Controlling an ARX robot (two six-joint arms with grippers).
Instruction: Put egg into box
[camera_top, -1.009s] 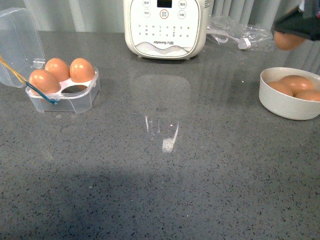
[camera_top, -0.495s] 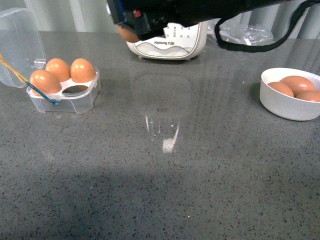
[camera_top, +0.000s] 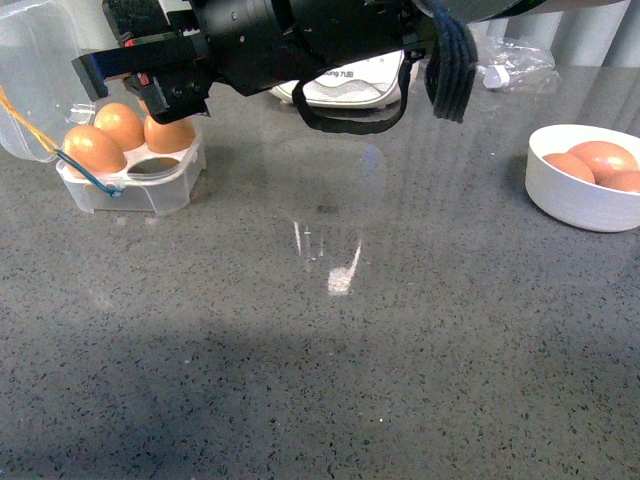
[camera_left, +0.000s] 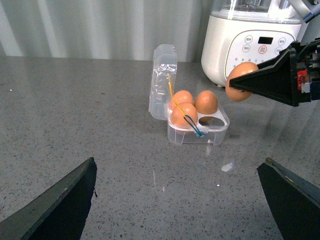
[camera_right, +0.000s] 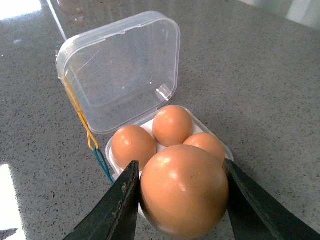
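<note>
Right arm reaches far across, right gripper (camera_right: 181, 215) clamped on the egg (camera_left: 240, 81), the open box (camera_top: 140, 195) close below it. Left gripper (camera_left: 178, 161) hangs low, fingers spread wide.

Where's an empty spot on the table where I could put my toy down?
The big free patch is the grey counter in front, between the egg box and the white bowl. The box has one empty cell. It's crowded over the box, where the right gripper holds an egg.

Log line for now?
right gripper: shut on egg | egg: near box, not placed | box: lid open, three eggs, one cell free | left gripper: open
</note>
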